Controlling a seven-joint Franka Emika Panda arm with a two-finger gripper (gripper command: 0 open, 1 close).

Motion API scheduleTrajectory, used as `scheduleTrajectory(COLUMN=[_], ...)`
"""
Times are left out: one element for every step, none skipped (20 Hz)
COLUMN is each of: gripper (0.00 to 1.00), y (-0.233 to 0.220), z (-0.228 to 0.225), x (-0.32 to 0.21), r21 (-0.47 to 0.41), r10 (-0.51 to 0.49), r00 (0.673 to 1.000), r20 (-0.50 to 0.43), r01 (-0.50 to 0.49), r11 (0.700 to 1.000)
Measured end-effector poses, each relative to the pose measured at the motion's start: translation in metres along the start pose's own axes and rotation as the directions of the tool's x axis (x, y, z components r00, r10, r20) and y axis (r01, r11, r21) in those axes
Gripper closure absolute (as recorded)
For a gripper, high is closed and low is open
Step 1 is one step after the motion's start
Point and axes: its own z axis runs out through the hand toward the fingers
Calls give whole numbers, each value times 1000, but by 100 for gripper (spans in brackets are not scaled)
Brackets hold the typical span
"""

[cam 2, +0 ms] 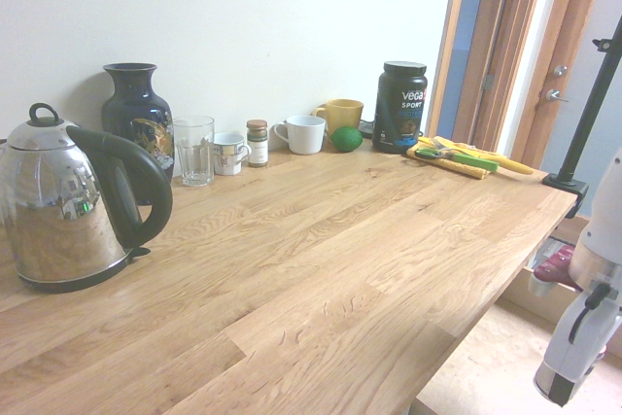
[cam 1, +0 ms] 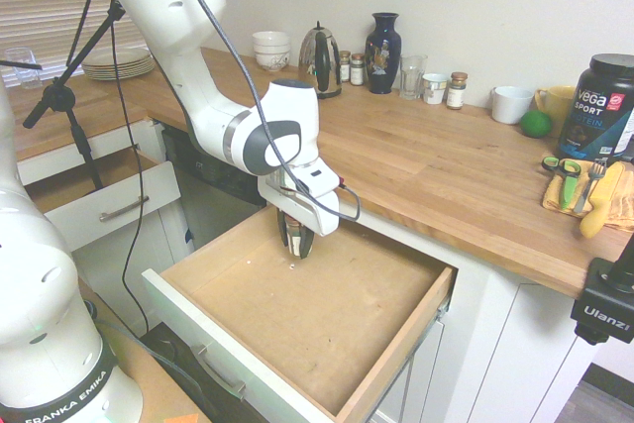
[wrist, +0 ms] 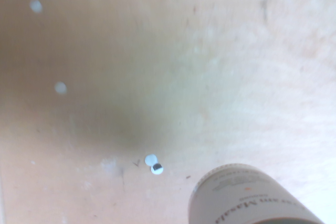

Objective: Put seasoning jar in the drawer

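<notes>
The wide drawer (cam 1: 327, 329) stands pulled out below the counter, its bare wooden floor showing. My gripper (cam 1: 298, 242) reaches down inside it near the back left, just above the floor, shut on the seasoning jar (cam 1: 301, 245). Little of the jar shows between the fingers in the first exterior view. In the wrist view the jar's pale label (wrist: 247, 198) rises from the lower edge over the drawer floor (wrist: 157, 51), which carries a few small white specks. The second exterior view shows only the lowered gripper (cam 2: 556, 391) at the counter's right edge.
A smaller drawer (cam 1: 104, 200) is open at the left. On the counter (cam 1: 446, 165) stand a kettle (cam 1: 322, 59), a vase (cam 1: 383, 52), a glass (cam 1: 412, 76), another brown-lidded jar (cam 1: 456, 89), mugs, a lime and a black tub (cam 1: 599, 106). The drawer's right wall (cam 1: 401, 344) rises beside the free floor.
</notes>
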Motion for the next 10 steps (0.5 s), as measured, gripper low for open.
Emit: scheduleTrajectory(gripper=[100,100,100,100,100,100,100,100,100,100], y=[0,1,2,3,4,6,8,10,11,12], z=[6,13,20,27,34,41,47,54,60,66], x=[0,-1,-1,-1,-1,0,1,2,3,2], r21=[-2,-5,-9,-12,-15,-19,-24,-31,-37,-44], r10=[1,2,3,4,5,5,7,9,10,9], r00=[1000,1000,1000,1000,1000,1000,1000,1000,1000,1000], r20=[1,3,5,6,5,3,1,1,0,0], r01=[-1,-2,-3,-4,-5,-5,-7,-9,-10,-9], r11=[1000,1000,1000,1000,1000,1000,1000,999,999,999])
